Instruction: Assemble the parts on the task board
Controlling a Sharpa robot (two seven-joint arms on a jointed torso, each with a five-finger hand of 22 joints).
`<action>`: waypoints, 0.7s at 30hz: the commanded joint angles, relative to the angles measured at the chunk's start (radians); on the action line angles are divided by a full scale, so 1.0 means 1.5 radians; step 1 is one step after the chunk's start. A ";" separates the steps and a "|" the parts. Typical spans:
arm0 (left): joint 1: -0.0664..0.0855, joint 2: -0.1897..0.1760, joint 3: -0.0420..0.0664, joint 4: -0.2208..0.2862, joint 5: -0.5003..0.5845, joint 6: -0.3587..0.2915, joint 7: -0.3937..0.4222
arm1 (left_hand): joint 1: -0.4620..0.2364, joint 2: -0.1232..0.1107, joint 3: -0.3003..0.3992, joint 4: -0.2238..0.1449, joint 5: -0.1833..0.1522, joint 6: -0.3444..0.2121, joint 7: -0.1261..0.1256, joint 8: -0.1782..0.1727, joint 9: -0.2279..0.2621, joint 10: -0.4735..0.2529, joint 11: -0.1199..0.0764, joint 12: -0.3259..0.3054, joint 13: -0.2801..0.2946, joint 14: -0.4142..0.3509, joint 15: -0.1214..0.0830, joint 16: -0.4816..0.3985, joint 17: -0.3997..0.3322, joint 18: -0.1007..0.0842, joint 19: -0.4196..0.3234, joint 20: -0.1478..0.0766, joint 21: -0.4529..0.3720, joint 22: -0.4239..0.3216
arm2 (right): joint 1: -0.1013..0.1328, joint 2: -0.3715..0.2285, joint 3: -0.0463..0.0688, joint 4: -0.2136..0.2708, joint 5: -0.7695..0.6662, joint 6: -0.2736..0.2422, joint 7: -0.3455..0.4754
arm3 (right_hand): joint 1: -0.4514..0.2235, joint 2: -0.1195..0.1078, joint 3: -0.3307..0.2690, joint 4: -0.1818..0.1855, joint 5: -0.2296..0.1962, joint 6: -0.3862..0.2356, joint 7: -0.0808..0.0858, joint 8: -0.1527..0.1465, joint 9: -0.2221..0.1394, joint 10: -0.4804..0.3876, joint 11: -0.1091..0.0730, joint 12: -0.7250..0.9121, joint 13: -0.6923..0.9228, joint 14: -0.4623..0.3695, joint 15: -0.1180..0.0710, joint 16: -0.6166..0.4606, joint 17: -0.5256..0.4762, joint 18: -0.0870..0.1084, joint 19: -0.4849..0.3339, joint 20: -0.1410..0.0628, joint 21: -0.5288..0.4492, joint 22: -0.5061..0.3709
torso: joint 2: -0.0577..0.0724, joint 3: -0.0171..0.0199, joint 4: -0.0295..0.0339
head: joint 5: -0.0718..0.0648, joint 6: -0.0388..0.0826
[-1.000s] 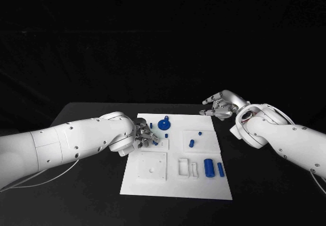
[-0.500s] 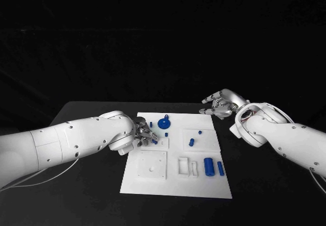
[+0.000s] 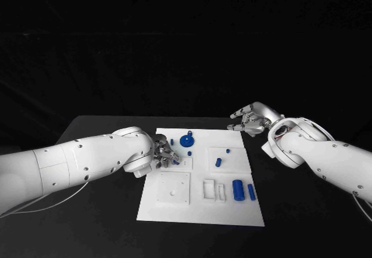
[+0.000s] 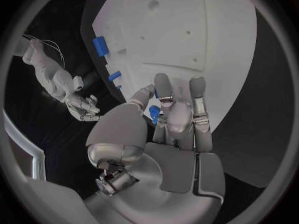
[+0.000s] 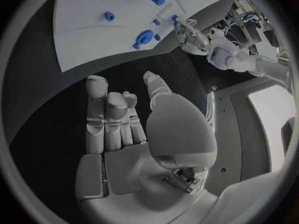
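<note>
The white task board lies in the middle of the black table. My left hand sits over the board's left edge and pinches a small blue part between thumb and fingers. A round blue part with a knob stands near the far edge. Small blue pegs stand in the right middle, and a thick blue cylinder lies beside a slim one. My right hand hovers off the board's far right corner, fingers apart, holding nothing.
A white square plate and a white rectangular frame sit on the board's near half. Black table surrounds the board on both sides. The left forearm lies across the table's left part.
The left hand's fingers have shifted slightly toward the board's left edge with the small blue part. The right hand has stayed where it was.
</note>
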State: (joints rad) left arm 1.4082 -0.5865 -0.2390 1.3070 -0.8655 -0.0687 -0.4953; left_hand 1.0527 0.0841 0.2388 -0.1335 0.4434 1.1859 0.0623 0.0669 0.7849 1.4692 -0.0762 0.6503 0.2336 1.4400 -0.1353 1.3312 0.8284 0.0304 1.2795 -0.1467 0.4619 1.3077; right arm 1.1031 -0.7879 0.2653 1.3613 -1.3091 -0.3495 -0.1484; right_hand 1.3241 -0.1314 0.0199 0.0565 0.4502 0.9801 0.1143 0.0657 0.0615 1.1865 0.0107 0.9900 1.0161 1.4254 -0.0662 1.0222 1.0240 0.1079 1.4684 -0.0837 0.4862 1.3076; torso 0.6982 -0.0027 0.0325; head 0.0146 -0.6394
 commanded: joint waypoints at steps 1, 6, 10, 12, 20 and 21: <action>-0.005 0.001 -0.003 0.006 -0.020 0.035 -0.011 | 0.017 0.011 -0.003 0.001 -0.023 0.134 -0.075 0.001 0.111 0.031 -0.006 -0.007 -0.001 -0.004 -0.001 -0.006 -0.006 -0.007 0.005 0.003 -0.005 0.011 | -0.001 0.000 0.000 0.000 0.000 0.006 0.004 | -0.003 0.003 0.003 0.001 0.006 0.005 -0.001 -0.003 0.000 -0.003 -0.003 0.000 0.000 0.004 0.001 -0.003 0.000 0.010 0.029 0.001 0.001 0.008 | 0.000 0.0005 -0.0001 | -0.001 -0.001; -0.005 0.001 -0.003 0.009 -0.027 0.042 -0.012 | 0.035 0.013 -0.024 0.015 -0.059 0.134 -0.074 0.001 0.089 0.031 -0.005 -0.015 0.000 -0.005 0.001 -0.014 -0.017 -0.005 0.006 0.005 -0.011 0.012 | -0.002 0.000 0.000 -0.001 0.001 0.006 0.004 | -0.004 0.003 0.003 0.002 0.007 0.005 0.000 -0.003 0.000 -0.003 -0.003 0.000 -0.001 0.003 0.001 -0.004 0.000 0.011 0.029 0.001 -0.001 0.007 | 0.000 0.0011 -0.0005 | 0.000 0.000; -0.006 0.001 -0.003 0.009 -0.029 0.043 -0.012 | 0.037 0.015 -0.026 0.019 -0.059 0.135 -0.074 0.001 0.085 0.031 -0.005 -0.015 0.000 -0.004 0.001 -0.014 -0.016 -0.005 0.006 0.006 -0.012 0.012 | -0.003 0.001 0.000 -0.001 0.001 0.006 0.004 | -0.004 0.003 0.003 0.002 0.007 0.005 0.000 -0.003 0.000 -0.003 -0.003 0.000 -0.001 0.003 0.001 -0.004 0.000 0.011 0.029 0.001 -0.001 0.007 | 0.000 0.0012 -0.0004 | 0.000 0.000; -0.006 0.002 -0.003 0.009 -0.030 0.044 -0.012 | 0.035 0.016 -0.027 0.022 -0.061 0.136 -0.074 0.001 0.084 0.031 -0.005 -0.014 0.001 -0.004 0.001 -0.013 -0.014 -0.005 0.007 0.006 -0.012 0.012 | -0.003 0.001 0.000 -0.001 0.001 0.006 0.004 | -0.004 0.003 0.004 0.003 0.009 0.004 0.000 -0.003 0.000 -0.003 -0.003 0.000 -0.001 0.004 0.001 -0.004 0.000 0.011 0.029 0.001 0.000 0.007 | 0.000 0.0011 -0.0002 | 0.000 0.000; -0.006 0.006 -0.003 0.006 -0.031 0.042 -0.010 | 0.038 0.026 -0.051 0.051 -0.114 0.142 -0.076 0.002 0.089 0.031 -0.005 -0.009 0.005 -0.003 0.000 -0.007 -0.005 -0.006 0.009 0.005 -0.014 0.012 | -0.004 0.001 0.000 -0.002 0.002 0.006 0.004 | -0.004 0.002 0.004 0.003 0.010 0.004 0.000 -0.003 0.000 -0.003 -0.003 0.000 -0.001 0.004 0.001 -0.003 0.000 0.010 0.029 0.001 0.001 0.007 | 0.000 0.0013 -0.0010 | -0.001 0.001; -0.006 0.007 -0.003 0.004 -0.031 0.042 -0.010 | 0.037 0.028 -0.051 0.053 -0.113 0.142 -0.076 0.002 0.089 0.031 -0.005 -0.009 0.005 -0.003 0.000 -0.007 -0.005 -0.006 0.009 0.005 -0.014 0.012 | -0.004 0.002 0.000 -0.002 0.002 0.006 0.004 | -0.004 0.002 0.004 0.003 0.010 0.004 0.000 -0.003 0.000 -0.003 -0.003 0.000 -0.001 0.004 0.001 -0.003 0.000 0.010 0.029 0.001 0.001 0.007 | 0.000 0.0013 -0.0011 | -0.002 0.002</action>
State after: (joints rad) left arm 1.4059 -0.5810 -0.2391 1.3132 -0.9071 -0.0381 -0.5006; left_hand 1.1094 0.1149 0.1595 -0.0618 0.2756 1.1860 0.0623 0.0669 0.9182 1.4710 -0.0744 0.6310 0.2401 1.4418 -0.1335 1.3197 0.8208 0.0304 1.2869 -0.1396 0.4468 1.3074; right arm 1.0983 -0.7867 0.2653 1.3586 -1.3064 -0.3493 -0.1484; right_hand 1.3242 -0.1315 0.0226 0.0593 0.4619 0.9806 0.1135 0.0657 0.0616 1.1865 0.0107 0.9900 1.0163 1.4254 -0.0662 1.0222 1.0241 0.1077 1.4684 -0.0837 0.4862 1.3074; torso 0.6981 -0.0008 0.0314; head 0.0130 -0.6379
